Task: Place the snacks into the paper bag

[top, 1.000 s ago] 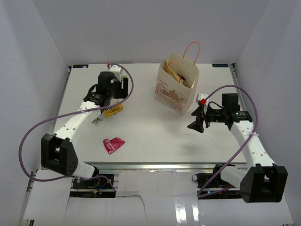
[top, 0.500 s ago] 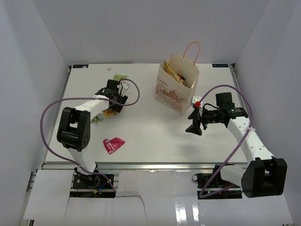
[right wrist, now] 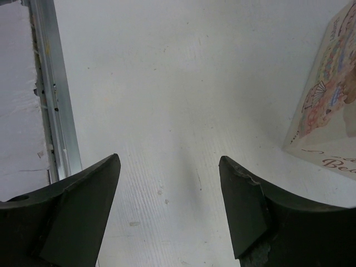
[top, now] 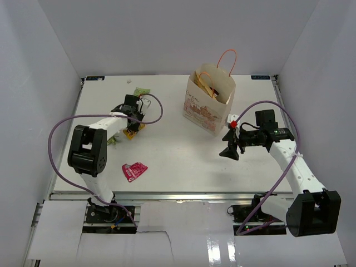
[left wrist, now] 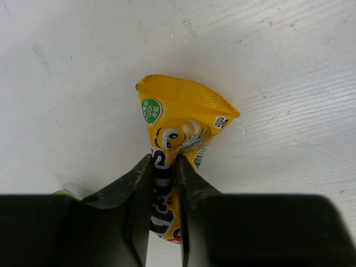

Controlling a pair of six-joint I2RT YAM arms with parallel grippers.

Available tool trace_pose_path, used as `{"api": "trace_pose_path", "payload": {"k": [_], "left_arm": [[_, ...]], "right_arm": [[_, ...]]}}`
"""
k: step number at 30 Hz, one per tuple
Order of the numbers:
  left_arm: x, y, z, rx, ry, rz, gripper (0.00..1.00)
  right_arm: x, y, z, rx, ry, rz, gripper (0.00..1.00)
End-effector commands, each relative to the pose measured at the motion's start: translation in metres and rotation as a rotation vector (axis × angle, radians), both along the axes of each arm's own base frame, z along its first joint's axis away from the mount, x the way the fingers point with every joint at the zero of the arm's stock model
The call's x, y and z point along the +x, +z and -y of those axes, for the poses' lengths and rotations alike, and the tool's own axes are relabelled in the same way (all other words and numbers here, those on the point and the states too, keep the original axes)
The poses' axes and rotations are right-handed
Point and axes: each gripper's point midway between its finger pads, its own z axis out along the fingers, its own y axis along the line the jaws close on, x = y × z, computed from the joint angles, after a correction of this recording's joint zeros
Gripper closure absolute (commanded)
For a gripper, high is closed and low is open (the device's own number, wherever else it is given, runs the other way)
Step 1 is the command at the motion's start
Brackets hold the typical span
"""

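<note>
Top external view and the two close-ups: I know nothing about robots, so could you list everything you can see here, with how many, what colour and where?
Cream-tan paper bag with brownish print and orange loop handles: one, upright at the far middle of the table; something yellowish shows inside.
Small yellow wrapped packet: one, lying left of the bag, pinched by the left end effector.
Small green wrapped packet: one clearly seen, far left, beyond the yellow one.
Small magenta-pink wrapped packet: one, near left.
White table: one, under everything.
Purple cables: two, one looping off each arm.
Left end effector: black, closed on the yellow packet.
Right end effector: black, open, over bare table beside the bag.
</note>
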Motion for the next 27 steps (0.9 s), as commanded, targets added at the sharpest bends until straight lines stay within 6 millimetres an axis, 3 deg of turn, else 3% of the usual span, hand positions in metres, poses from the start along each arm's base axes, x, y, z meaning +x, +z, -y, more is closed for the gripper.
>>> {"api": "trace_pose_path", "payload": {"k": [1, 3, 10, 14, 16, 17, 18, 19, 20, 21, 22, 24, 27], "left_arm": [[0.003, 0.035, 0.017, -0.139, 0.016, 0.066, 0.71], [0.001, 0.042, 0.028, -0.206, 0.014, 0.07, 0.77], [-0.016, 0.062, 0.072, -0.493, 0.005, 0.036, 0.82], [-0.028, 0.094, 0.105, -0.754, 0.027, 0.047, 0.83], [-0.04, 0.107, 0.123, -0.889, 0.002, 0.022, 0.83], [-0.039, 0.116, 0.129, -0.948, -0.014, 0.048, 0.83], [-0.051, 0.117, 0.134, -1.015, 0.028, 0.01, 0.83], [-0.055, 0.12, 0.137, -1.055, 0.034, 0.005, 0.83], [-0.055, 0.131, 0.143, -1.109, 0.0, 0.035, 0.83], [-0.066, 0.124, 0.146, -1.154, 0.042, -0.009, 0.83], [-0.071, 0.13, 0.149, -1.184, 0.033, -0.001, 0.83], [-0.083, 0.134, 0.158, -1.225, 0.019, -0.03, 0.82], [-0.098, 0.132, 0.169, -1.244, 0.005, -0.077, 0.82]], "right_arm": [[-0.008, 0.007, -0.009, 0.026, 0.045, -0.007, 0.23], [-0.011, 0.007, -0.015, 0.027, 0.067, -0.013, 0.23], [-0.024, 0.011, -0.043, 0.051, 0.125, -0.071, 0.28], [-0.026, 0.019, -0.078, 0.09, 0.1, -0.156, 0.39], [-0.015, 0.016, -0.089, 0.087, -0.007, -0.225, 0.41], [-0.019, 0.019, -0.1, 0.099, -0.044, -0.304, 0.41], [-0.01, 0.027, -0.109, 0.12, -0.068, -0.286, 0.41], [0.003, 0.023, -0.114, 0.106, -0.145, -0.291, 0.39], [0.002, 0.025, -0.123, 0.127, -0.2, -0.373, 0.36], [0.012, 0.036, -0.132, 0.156, -0.229, -0.37, 0.34], [0.025, 0.028, -0.136, 0.135, -0.318, -0.388, 0.32], [0.032, 0.034, -0.157, 0.158, -0.357, -0.448, 0.22], [0.038, 0.041, -0.182, 0.206, -0.362, -0.564, 0.17]]}}
